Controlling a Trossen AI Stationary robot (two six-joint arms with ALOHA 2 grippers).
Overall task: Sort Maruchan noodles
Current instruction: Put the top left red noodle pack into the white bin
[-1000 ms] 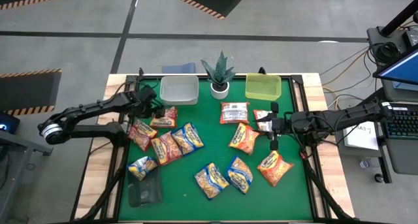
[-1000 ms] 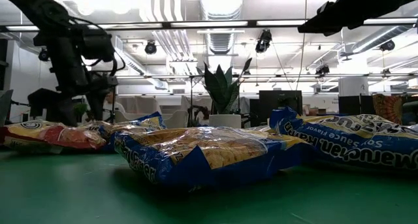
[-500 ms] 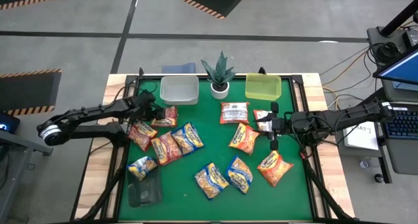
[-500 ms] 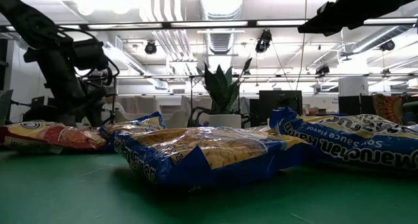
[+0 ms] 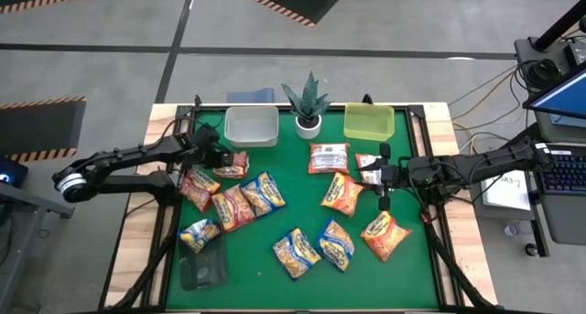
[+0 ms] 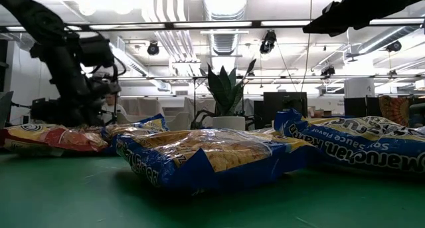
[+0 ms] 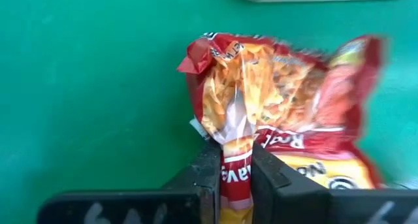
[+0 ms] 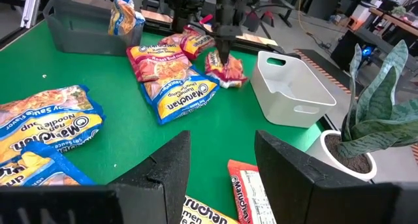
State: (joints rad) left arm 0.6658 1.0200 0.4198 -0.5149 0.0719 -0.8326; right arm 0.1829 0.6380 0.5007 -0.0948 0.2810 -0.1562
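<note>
Nearest the camera side of the green-covered desk (image 5: 275,273), a dark grey plastic bin (image 5: 203,270) sits at the front left corner with one blue-and-yellow crinkly ramen packet (image 5: 199,232) leaning on its rim. Loose Maruchan noodles lie scattered across the middle: blue-and-yellow packets (image 5: 336,243), orange-red packets (image 5: 385,235) and, farther back, a red-and-white packet (image 5: 329,157). Roughly a dozen remain unsorted.

On the left, the left tool (image 7: 235,175) is clenched on the edge of an orange-red crinkly packet (image 7: 281,113), which rests by the back left of the desk, just in front of a clear plastic bin (image 5: 251,125). On the right, the right tool (image 5: 378,174) hangs over the packets at the right side, its fingers parted and holding nothing.

At the far edge stand the clear bin, a potted green plant (image 5: 308,102) and a yellow-green plastic bin (image 5: 369,121); both back bins look empty. Sorting appears barely begun, with nearly every packet left to place.
</note>
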